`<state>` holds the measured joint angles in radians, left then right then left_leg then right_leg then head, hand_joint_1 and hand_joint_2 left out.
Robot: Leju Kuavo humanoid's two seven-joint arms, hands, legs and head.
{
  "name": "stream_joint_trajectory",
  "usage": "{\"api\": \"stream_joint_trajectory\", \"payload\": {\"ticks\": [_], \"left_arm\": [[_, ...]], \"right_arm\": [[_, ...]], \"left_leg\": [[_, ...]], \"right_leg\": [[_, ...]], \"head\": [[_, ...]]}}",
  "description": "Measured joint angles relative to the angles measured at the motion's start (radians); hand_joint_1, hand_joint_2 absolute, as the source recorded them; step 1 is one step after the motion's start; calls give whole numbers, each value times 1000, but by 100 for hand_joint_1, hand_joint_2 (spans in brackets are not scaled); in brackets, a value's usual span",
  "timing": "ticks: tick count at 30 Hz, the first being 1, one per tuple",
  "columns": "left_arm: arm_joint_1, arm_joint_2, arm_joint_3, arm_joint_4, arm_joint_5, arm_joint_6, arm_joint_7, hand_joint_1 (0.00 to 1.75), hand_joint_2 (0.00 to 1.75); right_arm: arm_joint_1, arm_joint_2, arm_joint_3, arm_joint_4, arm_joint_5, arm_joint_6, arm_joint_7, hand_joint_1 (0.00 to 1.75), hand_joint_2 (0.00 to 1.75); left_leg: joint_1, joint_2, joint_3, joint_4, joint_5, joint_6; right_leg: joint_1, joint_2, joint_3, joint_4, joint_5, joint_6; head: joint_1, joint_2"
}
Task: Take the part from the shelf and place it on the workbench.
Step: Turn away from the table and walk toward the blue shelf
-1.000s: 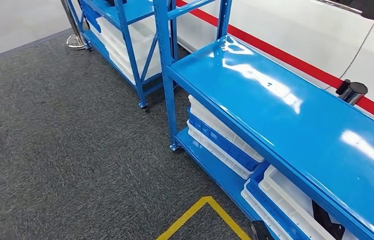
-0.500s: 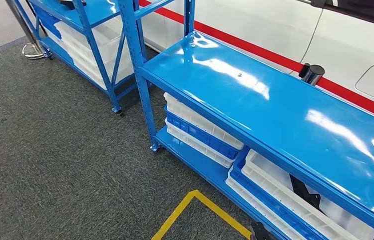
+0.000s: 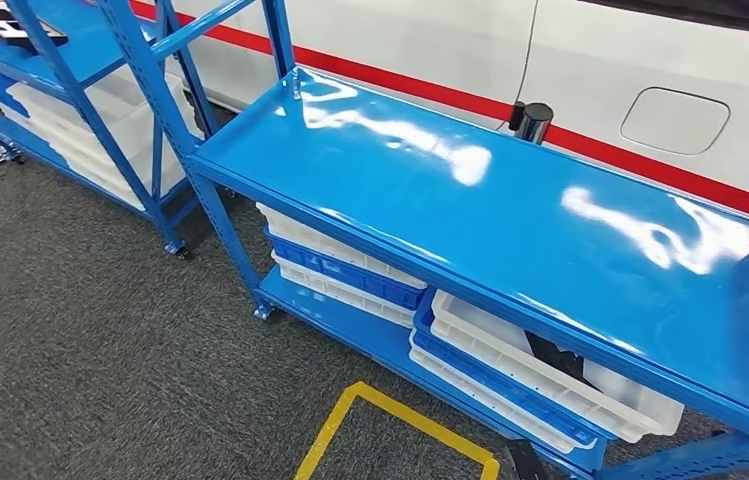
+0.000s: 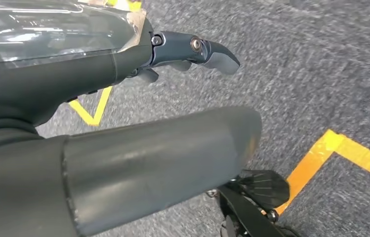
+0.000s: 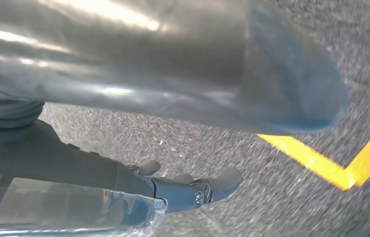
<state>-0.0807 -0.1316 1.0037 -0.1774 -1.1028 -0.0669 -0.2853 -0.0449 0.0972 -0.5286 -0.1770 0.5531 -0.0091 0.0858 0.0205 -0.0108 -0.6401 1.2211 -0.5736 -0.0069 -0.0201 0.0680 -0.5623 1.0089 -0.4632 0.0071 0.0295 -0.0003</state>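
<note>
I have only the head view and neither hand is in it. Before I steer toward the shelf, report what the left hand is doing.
Observer: The left hand hangs over the grey carpet, fingers apart, holding nothing.
Operator: Now the right one, and give me a floor landmark near it.
Observer: The right hand is empty too, its fingers loosely extended above the carpet. A corner of yellow floor tape lies just past it.
</note>
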Motion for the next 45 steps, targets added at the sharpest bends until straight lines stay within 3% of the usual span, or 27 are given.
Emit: {"api": "stream_joint_trajectory", "payload": {"ticks": [2, 4, 6, 8, 10, 12, 13, 14, 16, 18, 19, 21, 22, 24, 26, 28, 29, 30, 31, 33, 35, 37, 39, 41, 43, 44, 45], "left_arm": [[0, 1, 0, 0, 0, 2, 1, 0, 0], [0, 1, 0, 0, 0, 3, 3, 0, 0], [-1, 0, 0, 0, 0, 3, 4, 0, 0], [-3, -1, 0, 0, 0, 3, 4, 0, 0], [-2, -1, 0, 0, 0, 3, 4, 0, 0], [0, 0, 0, 0, -1, 4, 4, 0, 0], [1, 1, 0, 0, -1, 3, 4, 0, 0], [1, 0, 0, 0, -3, 3, 4, 0, 0], [0, 0, 0, 0, -4, 3, 5, 0, 0], [1, 1, 0, 0, -5, 3, 5, 0, 0], [1, 2, 0, 0, -5, 3, 5, 0, 0], [-1, 3, 0, 0, -5, 3, 5, 0, 0], [-2, 3, 0, 0, -5, 3, 5, 0, 0], [-4, 3, 0, 0, -5, 3, 5, 0, 0], [-2, 3, 0, 0, -6, 3, 5, 0, 0], [1, 3, 0, 0, -6, 4, 5, 0, 0], [2, 3, 0, 0, -6, 5, 5, 0, 0], [2, 4, 0, 0, -6, 5, 5, 0, 0], [2, 4, 0, 0, -6, 6, 5, 0, 0], [2, 5, 0, 0, -6, 6, 5, 0, 0], [2, 5, 0, 0, -6, 6, 5, 0, 0], [2, 3, 0, 0, -6, 6, 6, 0, 0], [0, 2, 0, 0, -6, 8, 7, 0, 0], [2, 2, 0, 0, -6, 11, 8, 0, 0], [4, 2, 1, 0, -6, 13, 8, 0, 0], [4, 1, 1, 0, -6, 14, 8, 0, 0], [4, 1, 1, 0, -6, 15, 8, 0, 0]], "right_arm": [[-1, 1, 0, 0, 0, -12, 0, 0, 0], [-2, 2, 0, 0, 0, -19, 0, 0, 0], [1, 2, 0, 0, 0, -22, -1, 0, 0], [5, 3, -1, 0, 0, -23, -1, 0, 0], [1, 4, -1, 0, 0, -24, -1, 0, 0], [-2, 4, -1, 0, 0, -25, -1, 0, 0], [0, 4, -1, 0, 1, -25, -2, 0, 0], [1, 3, -1, 0, 1, -25, -2, 0, 0], [3, 2, -1, 0, 1, -26, -2, 0, 0], [1, 3, -1, 0, 1, -26, -2, 0, 0], [0, 3, -1, 0, 1, -26, -3, 0, 0], [-1, 3, -1, 0, 1, -26, -3, 0, 0], [1, 4, -2, 0, 1, -26, -4, 0, 0], [1, 4, -2, 0, 1, -26, -4, 0, 0], [-2, 4, -3, 0, 1, -26, -4, 0, 0], [-2, 5, -3, 0, 1, -26, -4, 0, 0], [0, 4, -3, 0, 2, -26, -4, 0, 0], [1, 4, -3, 0, 2, -26, -4, 0, 0], [2, 4, -3, 0, 2, -26, -4, 0, 0], [0, 4, -3, 0, 2, -26, -4, 0, 0], [-1, 4, -3, 0, 3, -26, -4, 0, 0], [1, 2, -3, 0, 4, -26, -4, 0, 0], [5, 2, -3, 0, 6, -26, -4, 0, 0], [1, 1, -3, 0, 9, -26, -4, 0, 0], [-2, 0, -3, 0, 11, -26, -4, 0, 0], [0, 0, -3, 0, 12, -26, -4, 0, 0], [1, 0, -3, 0, 13, -26, -4, 0, 0]], "left_leg": [[5, -39, 57, -131, 64, 3], [4, -61, 83, -193, 80, 6], [-1, -42, 84, -200, 83, 16], [-1, -19, 87, -208, 90, 32], [-3, 8, 87, -213, 93, 43], [-5, 37, 86, -213, 92, 46], [-5, 50, 85, -213, 91, 46], [-5, 62, 86, -213, 90, 45], [-4, 85, 91, -212, 86, 39], [-9, 105, 99, -211, 78, 27], [-12, 114, 105, -212, 75, 21], [-12, 134, 116, -216, 70, 10], [-8, 130, 120, -214, 66, 3], [-2, 76, 105, -168, 28, -6], [-1, 18, 50, -48, -39, -8], [-1, 8, -9, 62, -79, -7], [0, 8, -21, 77, -73, -6], [0, 7, -14, 52, -45, -4], [1, 0, 9, -3, -7, -2], [5, -38, 65, -134, 59, 2], [5, -64, 87, -194, 76, 5], [1, -46, 89, -202, 78, 16], [1, -22, 92, -209, 85, 32], [-2, 4, 93, -212, 87, 43], [-5, 32, 93, -212, 85, 47], [-5, 45, 93, -212, 84, 47], [-5, 57, 94, -212, 83, 47]], "right_leg": [[3, 27, 1, 2, -1, 3], [6, 48, -5, 3, 0, 13], [5, 63, -15, 0, 4, 26], [5, 22, -36, 30, -12, 31], [6, -38, -89, 137, -65, 26], [5, -55, -153, 267, -115, 25], [4, -57, -165, 294, -121, 31], [3, -61, -155, 278, -111, 40], [0, -92, -79, 139, -61, 59], [3, -141, -14, 23, -21, 59], [5, -153, -4, 3, -13, 53], [7, -134, -6, 4, -10, 38], [2, -123, -5, 2, -9, 32], [-8, -98, 0, -1, -5, 16], [-9, -73, -1, -2, -3, 5], [-5, -45, -2, -1, -3, 2], [-4, -32, -1, -1, -3, 2], [-4, -17, 0, 0, -3, 2], [-5, -3, 2, 0, -3, 3], [-2, 22, 3, 3, -4, 6], [3, 41, -3, 3, -2, 16], [1, 56, -14, -1, 2, 30], [1, 21, -36, 31, -15, 35], [3, -35, -92, 143, -68, 28], [4, -54, -155, 272, -115, 27], [3, -57, -168, 298, -120, 31], [3, -60, -159, 283, -109, 39]], "head": [[1, 0], [2, 0], [2, 0], [3, 0], [4, 0], [4, 0], [4, 0], [4, 0], [4, 0], [4, 0], [3, 0], [2, 0], [1, 0], [0, 0], [-2, 0], [-2, 0], [-2, 0], [-2, 0], [-2, 0], [-1, 0], [-1, 0], [-1, 0], [1, 0], [3, 0], [4, 0], [4, 0], [4, 0]]}}
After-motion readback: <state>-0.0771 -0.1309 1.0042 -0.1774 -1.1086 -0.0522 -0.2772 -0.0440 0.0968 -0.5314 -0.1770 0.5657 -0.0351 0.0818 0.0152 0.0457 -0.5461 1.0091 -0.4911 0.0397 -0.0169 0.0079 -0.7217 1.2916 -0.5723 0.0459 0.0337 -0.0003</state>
